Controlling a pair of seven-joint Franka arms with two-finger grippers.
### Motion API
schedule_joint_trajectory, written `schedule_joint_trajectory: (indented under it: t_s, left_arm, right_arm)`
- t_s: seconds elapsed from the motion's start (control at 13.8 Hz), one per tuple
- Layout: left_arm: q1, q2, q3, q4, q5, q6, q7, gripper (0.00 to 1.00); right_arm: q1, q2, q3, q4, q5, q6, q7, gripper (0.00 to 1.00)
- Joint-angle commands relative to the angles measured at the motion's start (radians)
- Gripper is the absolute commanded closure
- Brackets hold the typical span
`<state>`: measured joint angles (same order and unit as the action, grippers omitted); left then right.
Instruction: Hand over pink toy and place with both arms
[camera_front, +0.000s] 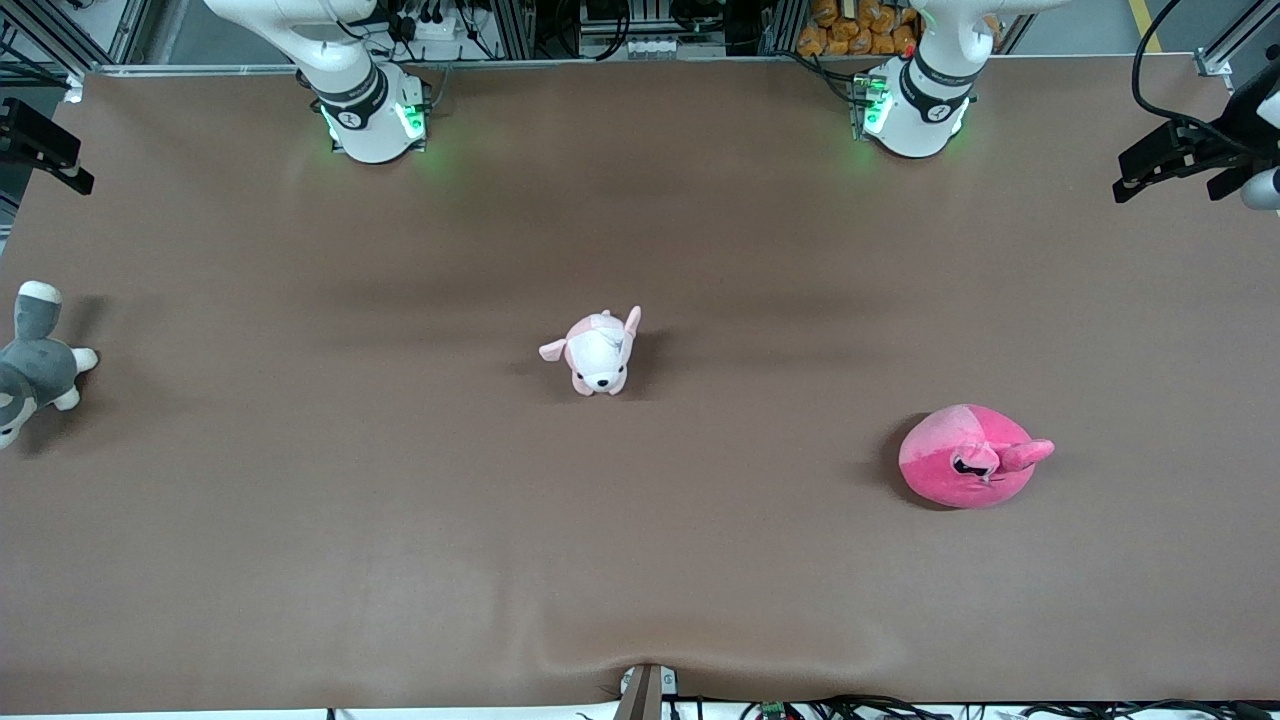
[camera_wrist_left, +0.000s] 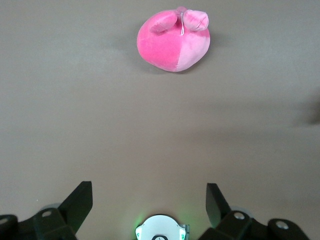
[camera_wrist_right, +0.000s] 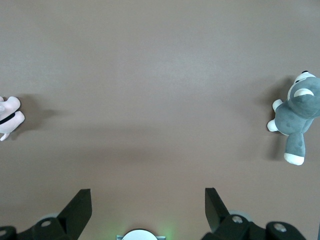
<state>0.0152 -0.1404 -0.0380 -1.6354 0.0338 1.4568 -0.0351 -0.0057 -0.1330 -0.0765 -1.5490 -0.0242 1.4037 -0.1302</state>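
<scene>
Jaws of the left gripper (camera_wrist_left: 149, 202) stand wide and empty, high over the table (camera_front: 300, 560) near its own base; the right gripper (camera_wrist_right: 148, 202) likewise; both arms wait. Pink toy (camera_front: 968, 456) lies at the left arm's end, nearer the camera than the small dog plush (camera_front: 598, 352); its soft round body may squash and slip from a shallow pinch, or the handover could drop it.

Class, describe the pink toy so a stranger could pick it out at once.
On the brown table, look toward the left arm's end, nearer the front camera than the small pale dog plush. The pink toy is the largest: a round hot-pink blob with black half-lidded eyes.
</scene>
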Motion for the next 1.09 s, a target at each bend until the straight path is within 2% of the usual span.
schedule_joint_trajectory:
  t_s: [0.0,0.22,0.36,1.02]
  left_arm:
    - [0.005,0.007,-0.002,0.026,-0.015,-0.015,0.011,0.0]
    - [-0.007,0.015,-0.003,0.07,0.001,-0.013,-0.005,0.0]
    - [-0.003,0.071,-0.006,0.138,0.005,-0.015,0.006,0.0]
    - [-0.004,0.076,-0.02,0.114,0.002,-0.047,-0.012,0.0]
  right_arm:
    - [-0.013,0.01,0.007,0.021,-0.002,-0.015,-0.002,0.0]
    - [-0.013,0.01,0.007,0.023,-0.003,-0.014,-0.002,0.0]
    - [-0.016,0.012,0.007,0.023,-0.003,-0.012,-0.002,0.0]
    - [-0.017,0.013,0.007,0.021,-0.002,-0.014,-0.002,0.0]
